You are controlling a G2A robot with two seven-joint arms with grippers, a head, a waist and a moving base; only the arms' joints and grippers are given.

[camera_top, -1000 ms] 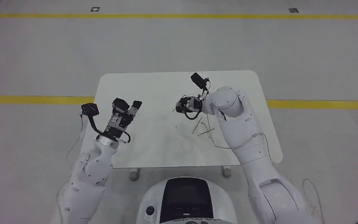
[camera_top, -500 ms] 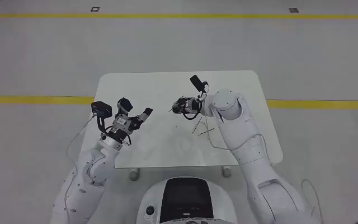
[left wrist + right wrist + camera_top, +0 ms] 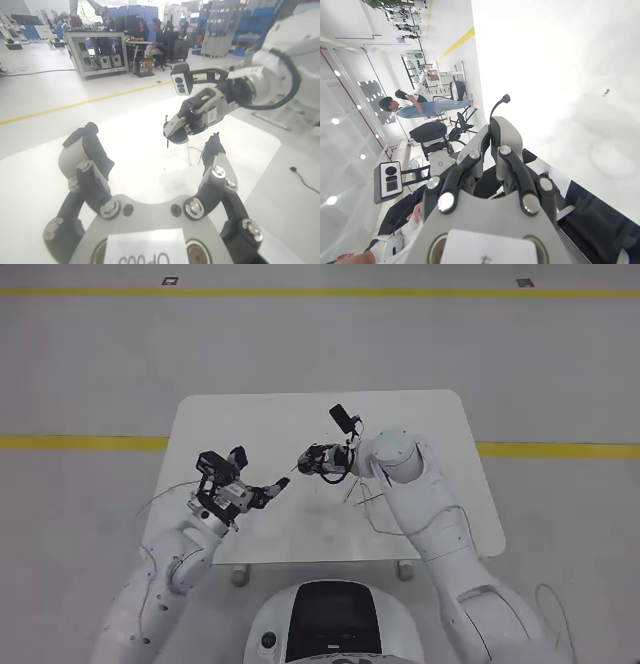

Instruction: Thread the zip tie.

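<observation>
floor point(image 3: 320, 344): pale grey | yellow line point(image 3: 300, 292) | white table point(image 3: 290, 524) | blue shelving point(image 3: 220, 27)

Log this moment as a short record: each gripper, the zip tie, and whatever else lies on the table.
right gripper: shut on the zip tie, held above the table
zip tie: black and thin, its end curving out past the fingertips
left gripper: open, empty, pointed toward the right gripper, not touching it
loose ties: thin strips lying on the table beside the right arm
</observation>
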